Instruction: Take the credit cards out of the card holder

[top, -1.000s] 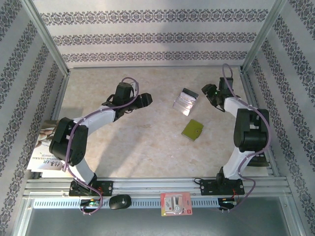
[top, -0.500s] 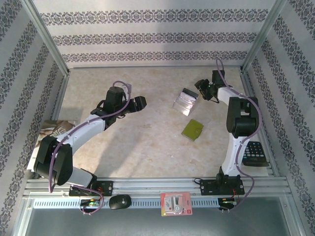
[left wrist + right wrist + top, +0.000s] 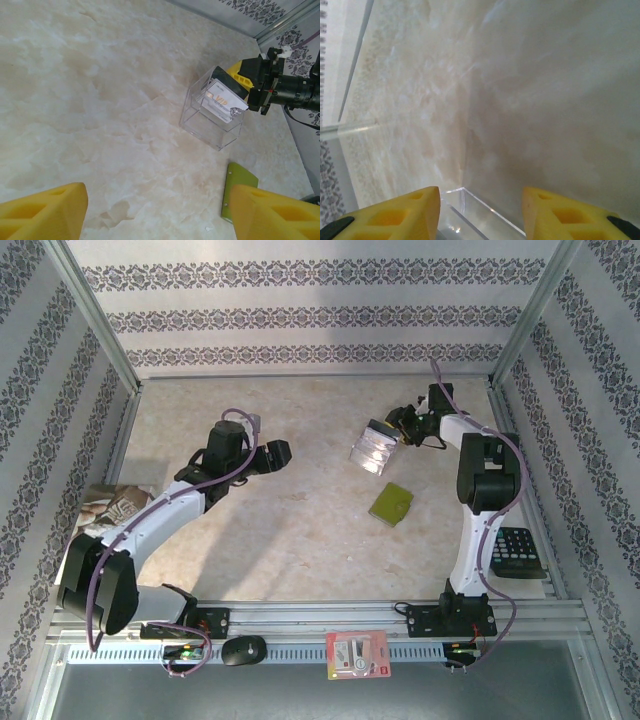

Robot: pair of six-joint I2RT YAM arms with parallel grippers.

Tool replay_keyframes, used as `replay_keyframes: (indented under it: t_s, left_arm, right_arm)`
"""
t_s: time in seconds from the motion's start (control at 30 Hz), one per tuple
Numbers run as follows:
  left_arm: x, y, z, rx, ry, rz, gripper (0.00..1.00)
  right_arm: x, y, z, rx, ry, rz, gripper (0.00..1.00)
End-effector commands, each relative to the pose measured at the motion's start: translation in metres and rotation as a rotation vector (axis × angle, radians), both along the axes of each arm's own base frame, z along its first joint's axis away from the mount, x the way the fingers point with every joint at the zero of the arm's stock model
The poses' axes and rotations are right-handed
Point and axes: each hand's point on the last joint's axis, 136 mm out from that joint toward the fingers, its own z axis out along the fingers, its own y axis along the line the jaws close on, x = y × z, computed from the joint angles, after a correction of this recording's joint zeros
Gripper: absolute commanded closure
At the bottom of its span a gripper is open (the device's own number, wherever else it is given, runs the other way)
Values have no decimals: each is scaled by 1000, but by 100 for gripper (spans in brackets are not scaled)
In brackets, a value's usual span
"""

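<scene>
1. Step in hand, reaching: the card holder [image 3: 212, 117], a clear box at mid-table with the credit cards [image 3: 226, 101] upright inside, is straddled at its rim by the right gripper [image 3: 480, 212], jaws parted.
2. The left gripper [image 3: 157, 212] is held open and empty, well apart.
3. Next, closure on the holder's rim and a straight lift are judged necessary.

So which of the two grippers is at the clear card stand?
The right gripper: its jaws straddle the back edge of the clear card stand, while the left gripper hangs open well to the left, touching nothing.
</scene>
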Motion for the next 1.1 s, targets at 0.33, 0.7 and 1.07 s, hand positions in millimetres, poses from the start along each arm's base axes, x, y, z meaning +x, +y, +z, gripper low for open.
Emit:
replay_keyframes:
  t_s: [0.33, 0.7, 1.07]
  left_arm:
    - [-19, 16, -8, 71, 4, 22, 25]
    - [-28, 27, -14, 101, 9, 45, 25]
    - [-4, 40, -30, 174, -3, 99, 29]
  right_arm:
    - [-25, 93, 10, 39, -21, 281, 54]
    - [-44, 185, 26, 27, -60, 461, 51]
    - [-45, 162, 108, -209, -281, 327, 49]
